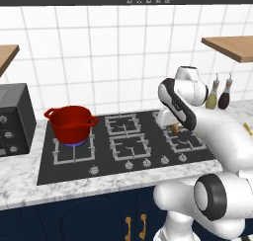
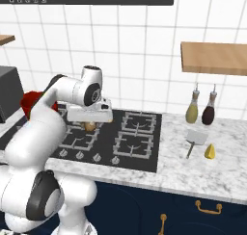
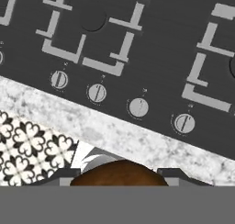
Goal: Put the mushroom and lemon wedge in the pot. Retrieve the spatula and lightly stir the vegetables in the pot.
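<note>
Item: mushroom [image 2: 90, 126], tan-brown lump, clenched between the two fingers of the claw [image 2: 90, 125] and carried in the air above the stove [image 2: 140, 147], over the front burner grates; in the hand view its brown dome [image 3: 120, 173] sits right between the finger tips, with the stove knobs [image 3: 138, 107] and the marble counter [image 3: 137, 140] edge below. Destination: pot [image 1: 71, 123], glossy red, on the far-left burner, well apart from the claw, with what looks like a blue flame under it. Awaiting: lemon wedge [image 2: 210, 151] and spatula [image 2: 195, 140], lying just beside each other on the counter to the right of the stove, near two bottles [image 2: 200, 108]. Risks, as judged: the grip is on a small rounded piece, so a quick swing toward the pot could let it slip and drop onto the grates or roll between them, where it would be awkward to pick up. A low crossing could snag a finger on a grate or strike the pot's near loop handle or rim and shove it off its burner. A release too high or off-centre could bounce the mushroom off the rim. The toaster oven [image 1: 14, 119] just left of the pot limits overshoot.
</note>
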